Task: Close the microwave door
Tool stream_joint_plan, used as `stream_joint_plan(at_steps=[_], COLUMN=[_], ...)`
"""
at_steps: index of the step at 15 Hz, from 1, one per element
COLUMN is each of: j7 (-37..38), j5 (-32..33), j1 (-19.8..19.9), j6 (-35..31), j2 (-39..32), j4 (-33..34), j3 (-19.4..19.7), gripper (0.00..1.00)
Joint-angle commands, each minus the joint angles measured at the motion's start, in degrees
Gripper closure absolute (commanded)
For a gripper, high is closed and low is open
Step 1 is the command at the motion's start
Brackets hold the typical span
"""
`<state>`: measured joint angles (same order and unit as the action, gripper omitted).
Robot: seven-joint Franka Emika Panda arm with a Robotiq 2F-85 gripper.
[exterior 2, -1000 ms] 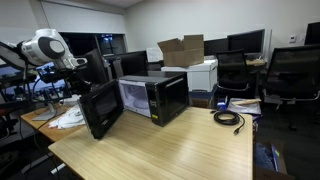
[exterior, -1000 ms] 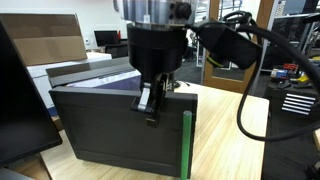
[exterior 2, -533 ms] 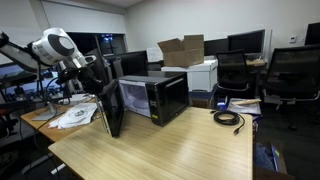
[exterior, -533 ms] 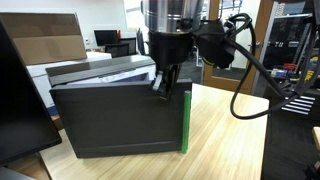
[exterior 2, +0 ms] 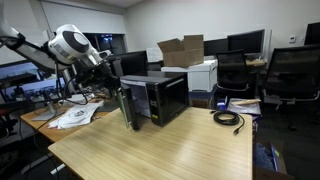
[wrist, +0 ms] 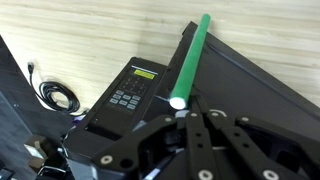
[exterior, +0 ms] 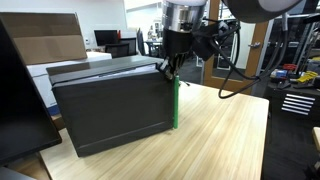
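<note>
The microwave (exterior 2: 165, 95) stands on the wooden table; its black control panel with a yellow display shows in the wrist view (wrist: 130, 90). The microwave door (exterior: 110, 110), a wide dark panel with a green strip on its free edge (exterior: 176, 103), stands partly open, angled close to the body. In an exterior view the door shows nearly edge-on (exterior 2: 125, 103). In the wrist view the door (wrist: 250, 80) runs beside the green strip (wrist: 190, 60). My gripper (exterior: 167, 68) is shut and presses against the door's top corner by the green strip; it also shows in the wrist view (wrist: 188, 118).
A black monitor (exterior: 20, 95) stands close at the near left. A cardboard box (exterior 2: 182, 50) sits on a white cabinet behind the microwave. A coiled black cable (exterior 2: 228, 118) lies on the table. Papers (exterior 2: 75, 115) lie beside the arm. Office chairs (exterior 2: 285, 70) stand beyond.
The door has swung a long way toward the microwave body, from wide open to nearly shut. My gripper moved along with its free edge.
</note>
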<state>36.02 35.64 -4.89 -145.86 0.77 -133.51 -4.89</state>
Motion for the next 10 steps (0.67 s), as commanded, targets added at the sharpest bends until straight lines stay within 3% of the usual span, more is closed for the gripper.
stream_joint_plan(at_steps=[1,10], j7=[3.3,9.0], j5=[2.4,4.9], j1=[1.6,0.7], j6=[-5.8,-14.0], j2=[-3.6,-17.0], j4=[2.6,15.7], j3=[1.6,7.0], gripper=[0.97,0.98])
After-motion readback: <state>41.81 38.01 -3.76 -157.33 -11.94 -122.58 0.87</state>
